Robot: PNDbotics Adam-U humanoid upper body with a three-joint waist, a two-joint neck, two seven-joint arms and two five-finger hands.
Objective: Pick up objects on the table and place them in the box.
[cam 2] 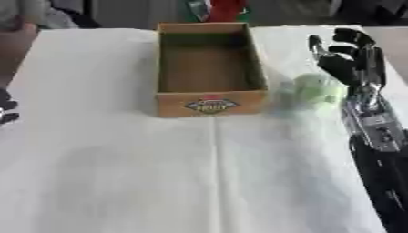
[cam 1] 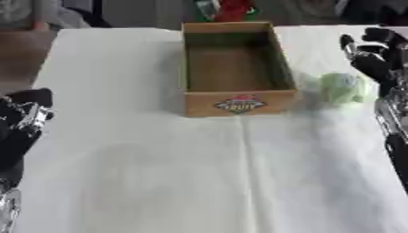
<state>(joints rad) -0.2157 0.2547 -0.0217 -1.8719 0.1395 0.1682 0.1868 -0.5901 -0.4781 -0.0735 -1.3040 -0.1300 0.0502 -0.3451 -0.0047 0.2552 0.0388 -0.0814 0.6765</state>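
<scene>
On the white-covered table [cam 1: 159, 173], a cardboard box [cam 2: 209, 68] is set upright at the far middle, open at the top, with a printed label on its near wall; nothing can be seen inside it. Just right of the box, on the cloth, a pale green rounded object [cam 2: 316, 91] is seen, close to the box's right wall; it is too blurred for any contact between them to be judged or for the object to be identified further. Right hand [cam 2: 350, 54] is shown at the right side, above and just beyond the green object, fingers spread apart and partly bent, with nothing gripped; whether the object is touched cannot be told. Its forearm is seen running down toward the lower right corner. Left hand [cam 1: 24, 116] is seen at the left edge, well apart from the box and the green object, black with silver parts; the state of that hand cannot be told. Red and green things [cam 1: 231, 9], too blurred to make out, are seen past the far edge of the table behind the box.
</scene>
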